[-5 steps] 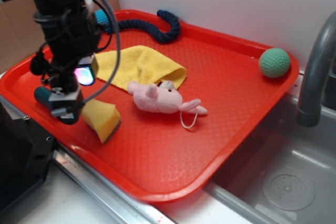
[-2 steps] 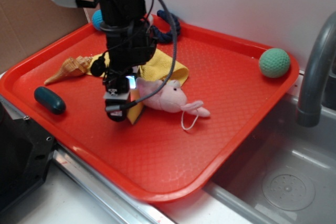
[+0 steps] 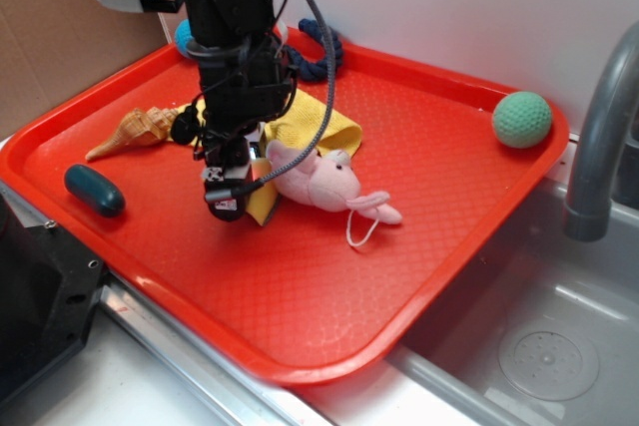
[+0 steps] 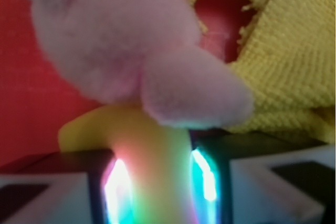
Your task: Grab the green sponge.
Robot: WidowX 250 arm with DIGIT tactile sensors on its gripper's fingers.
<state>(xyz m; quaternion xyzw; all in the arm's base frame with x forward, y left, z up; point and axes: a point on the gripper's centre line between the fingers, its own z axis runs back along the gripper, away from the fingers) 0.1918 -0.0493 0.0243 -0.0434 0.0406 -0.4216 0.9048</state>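
Note:
The green sponge (image 3: 264, 205) is a yellow foam block on the red tray (image 3: 429, 177), just left of the plush pig (image 3: 319, 179). My gripper (image 3: 232, 202) points down at it and is closing on the green sponge. In the wrist view the sponge (image 4: 152, 145) fills the gap between the two glowing pads (image 4: 118, 187), with my gripper (image 4: 155, 182) closing on its sides. The pig (image 4: 131, 40) presses against the sponge's far end. Most of the sponge is hidden by the fingers in the exterior view.
A yellow cloth (image 3: 321, 127) lies behind the pig. A seashell (image 3: 135, 130) and a dark teal capsule (image 3: 95, 191) sit at the tray's left. A mint ball (image 3: 521, 119) is at the far right corner, a dark rope (image 3: 321, 52) at the back. Faucet (image 3: 599, 127) and sink (image 3: 539, 346) are on the right.
The arm moved right from the tray's left side. The sponge, lying free a second ago, is now between the closing fingers beside the pig. The pig shifted slightly right.

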